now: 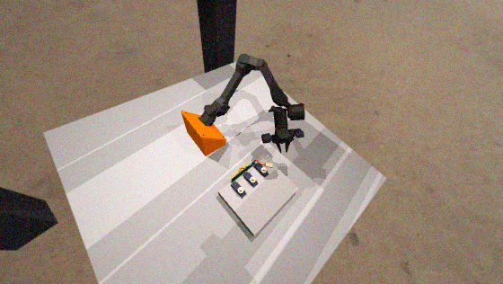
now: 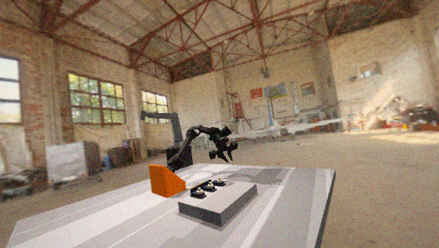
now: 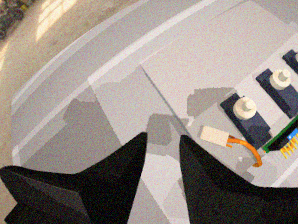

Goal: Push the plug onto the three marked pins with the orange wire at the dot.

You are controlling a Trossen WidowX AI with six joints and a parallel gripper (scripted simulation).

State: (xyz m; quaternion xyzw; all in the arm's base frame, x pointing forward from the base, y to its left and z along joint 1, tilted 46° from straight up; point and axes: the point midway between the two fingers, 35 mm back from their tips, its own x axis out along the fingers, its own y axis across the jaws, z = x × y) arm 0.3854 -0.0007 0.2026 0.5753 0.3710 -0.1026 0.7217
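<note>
The white plug (image 3: 214, 135) (image 1: 269, 165) lies at the near corner of the grey holder (image 3: 210, 55) (image 1: 269, 211) (image 2: 235, 202), its holes not readable. Its orange-looking lead (image 3: 256, 153) curls toward the pin row. The nearest dark servo (image 3: 245, 107) (image 1: 263, 170) has a white round horn. Yellowish pins (image 3: 289, 149) stick out from a green strip at the right edge of the wrist view, with a blue band (image 3: 293, 134) beside them; the dot cannot be made out. My gripper (image 3: 163, 139) (image 1: 283, 151) (image 2: 229, 161) is open by a small gap, empty, pointing down above the table, to one side of the plug.
Two more servos (image 1: 251, 180) (image 1: 239, 189) sit along the holder's edge. An orange wedge-shaped block (image 1: 204, 137) (image 2: 165, 182) stands by the arm's base. Dark posts (image 1: 217, 33) (image 1: 24, 220) stand beside the table (image 1: 148, 211) (image 2: 98, 220).
</note>
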